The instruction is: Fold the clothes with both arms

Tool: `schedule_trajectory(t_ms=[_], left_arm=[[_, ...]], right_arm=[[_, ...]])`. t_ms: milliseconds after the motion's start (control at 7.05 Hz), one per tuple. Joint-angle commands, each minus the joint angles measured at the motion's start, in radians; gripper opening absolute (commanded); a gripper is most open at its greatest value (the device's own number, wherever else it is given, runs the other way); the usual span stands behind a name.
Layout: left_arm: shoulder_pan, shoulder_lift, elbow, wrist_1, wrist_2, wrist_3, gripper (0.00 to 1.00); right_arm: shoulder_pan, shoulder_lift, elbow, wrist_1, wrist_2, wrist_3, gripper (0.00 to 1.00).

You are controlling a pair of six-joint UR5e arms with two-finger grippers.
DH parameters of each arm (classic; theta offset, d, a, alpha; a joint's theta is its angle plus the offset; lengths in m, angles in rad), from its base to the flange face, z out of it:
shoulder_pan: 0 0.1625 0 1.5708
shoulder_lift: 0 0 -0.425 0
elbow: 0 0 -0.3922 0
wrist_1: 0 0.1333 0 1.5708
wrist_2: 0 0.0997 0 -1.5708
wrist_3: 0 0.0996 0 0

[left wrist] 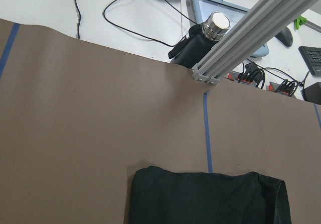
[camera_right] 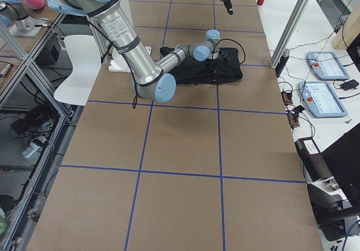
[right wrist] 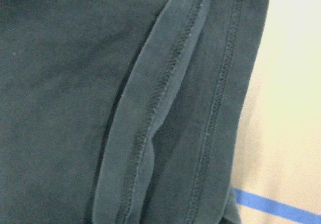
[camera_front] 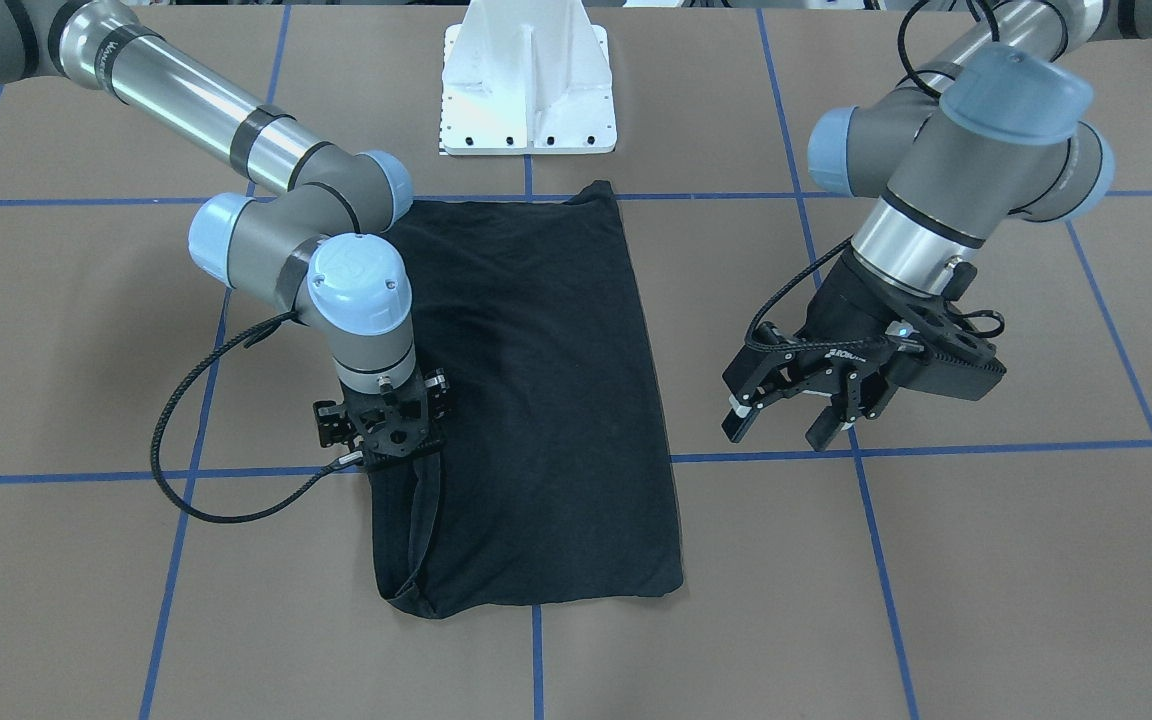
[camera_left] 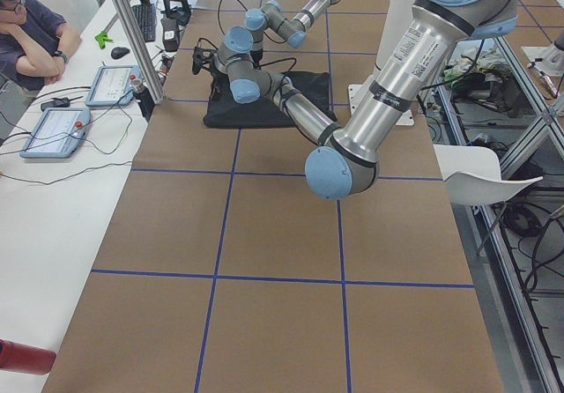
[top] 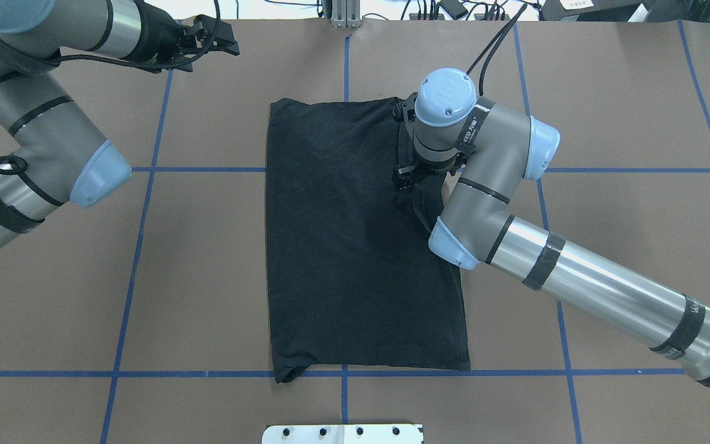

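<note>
The clothes, one black T-shirt [camera_front: 536, 400] [top: 342, 246], lie folded in a long rectangle in the middle of the table, with no print showing. My right gripper [camera_front: 388, 455] [top: 405, 179] points straight down onto the shirt's long edge on the robot's right, near the far end. Its fingers are hidden under the wrist. The right wrist view shows stitched hems [right wrist: 165, 108] from close up, one raised in a ridge. My left gripper [camera_front: 781, 435] [top: 222, 37] hangs open and empty above bare table, well clear of the shirt. In the left wrist view the shirt [left wrist: 205, 199] lies at the bottom.
The white pedestal [camera_front: 528, 85] stands at the robot's side of the table, just past the shirt's end. Blue tape lines [top: 145, 246] grid the brown table. Beyond the far edge are an aluminium post [left wrist: 251, 38], a black bottle [left wrist: 203, 43], control tablets [camera_left: 57, 129] and a seated person [camera_left: 31, 36].
</note>
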Motion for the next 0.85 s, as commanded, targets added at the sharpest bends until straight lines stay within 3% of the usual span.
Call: schedule_trajectory(t_ms=[0, 709], left_arm=[[0.001, -0.003, 0.000, 0.000, 0.000, 0.000, 1.00], [0.001, -0.003, 0.000, 0.002, 0.000, 0.000, 1.00]], right_arm=[[0.022, -0.009, -0.001, -0.006, 0.005, -0.028, 1.00], [0.111, -0.117, 0.044, -0.017, 0.075, -0.145, 1.00]])
